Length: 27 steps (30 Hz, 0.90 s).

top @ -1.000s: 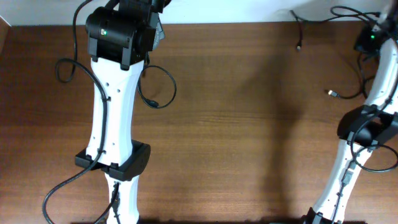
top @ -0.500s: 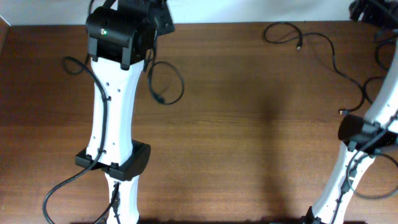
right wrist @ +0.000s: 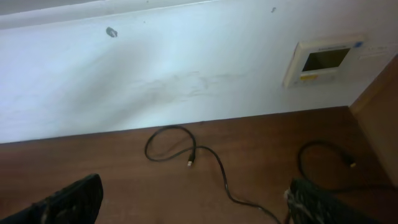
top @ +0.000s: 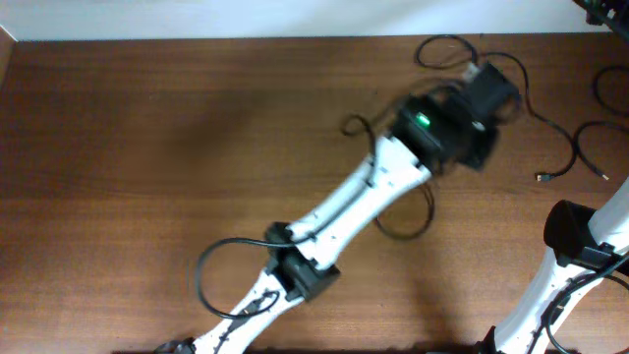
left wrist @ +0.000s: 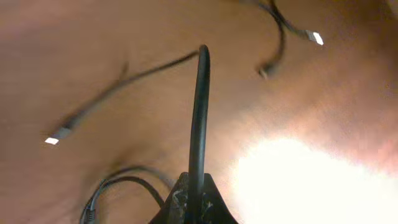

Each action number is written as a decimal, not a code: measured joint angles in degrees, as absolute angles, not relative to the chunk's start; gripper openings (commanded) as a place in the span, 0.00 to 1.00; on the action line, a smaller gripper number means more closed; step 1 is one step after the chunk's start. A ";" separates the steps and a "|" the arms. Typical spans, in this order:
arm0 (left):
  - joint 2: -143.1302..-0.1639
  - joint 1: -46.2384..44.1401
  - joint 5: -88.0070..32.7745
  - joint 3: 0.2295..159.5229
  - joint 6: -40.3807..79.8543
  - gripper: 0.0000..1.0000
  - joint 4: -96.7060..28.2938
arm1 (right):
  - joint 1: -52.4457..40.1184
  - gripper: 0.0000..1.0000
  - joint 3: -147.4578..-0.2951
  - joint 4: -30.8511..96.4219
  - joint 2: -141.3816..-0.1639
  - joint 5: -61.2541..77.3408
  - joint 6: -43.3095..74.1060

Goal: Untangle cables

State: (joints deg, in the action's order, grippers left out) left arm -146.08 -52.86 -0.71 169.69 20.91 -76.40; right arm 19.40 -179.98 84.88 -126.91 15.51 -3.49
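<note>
Cables (top: pixel 439 38) lie bunched at the far right of the desk (top: pixel 147 147), close to the back wall (right wrist: pixel 186 74) and the right edge. My left end effector (left wrist: pixel 194 186) is clamped on one strand (left wrist: pixel 199 106), which stands straight up out of the jaws. My right end effector (right wrist: pixel 193 186) is spread wide with nothing in it, above a loose loop (right wrist: pixel 171 128).

Risks:
- Can't tell whether the strand crosses the others. If it does, a hard pull likely drags the bunch or cinches it.
- Two plug ends (left wrist: pixel 53 140) lie near my grip and could snag.
- Another plug (top: pixel 542 177) sits near the right edge and could slide off if tugged.
- My left arm (top: pixel 334 206) reaches into the right arm (top: pixel 575 236) side, so a clash is possible.

Room: the desk's left half is bare wood, so that's the way I'd pull. It's tight at the back and right.
</note>
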 measured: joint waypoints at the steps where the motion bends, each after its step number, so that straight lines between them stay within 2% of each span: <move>1: -147.63 -55.72 -0.64 169.71 20.56 0.86 -76.42 | 19.40 0.95 -179.98 84.86 -126.91 15.42 -3.66; 2: -148.22 -56.77 0.60 169.69 19.90 0.99 -76.44 | 19.40 0.94 -179.98 84.95 -126.91 15.31 -3.75; 5: -148.35 -55.22 8.08 169.69 18.41 0.99 -76.18 | 19.40 0.94 -179.98 85.97 -126.91 15.31 -5.26; 8: -146.21 -48.03 11.05 169.60 17.76 0.99 -75.88 | 19.40 0.94 -179.83 86.41 -126.91 15.11 -6.26; 12: -132.35 -37.06 13.65 169.62 17.67 0.99 -75.33 | 18.31 0.90 -175.87 87.11 -127.04 14.94 -6.81; 16: -126.37 -29.21 18.74 169.73 17.52 0.99 -77.10 | 8.40 0.90 -161.03 92.27 -128.03 14.59 -11.09; 17: -126.37 -26.46 19.27 169.71 17.52 0.99 -78.83 | 4.05 0.90 -151.94 96.09 -128.20 13.89 -16.12; 19: -126.32 -23.51 19.99 169.71 17.52 0.99 -80.07 | 0.86 0.90 -145.18 96.57 -128.64 13.50 -20.32; 22: -126.30 -22.70 20.01 169.71 17.52 0.99 -80.55 | -5.08 0.90 -132.25 94.41 -128.79 13.63 -27.18; 27: -126.30 -22.74 20.01 169.71 17.52 0.99 -80.75 | -13.02 0.90 -108.92 88.42 -128.57 14.37 -31.73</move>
State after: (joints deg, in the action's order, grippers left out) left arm -126.30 -22.74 20.01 169.71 17.52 -80.75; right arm -13.02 -108.92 88.42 -128.57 14.37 -31.73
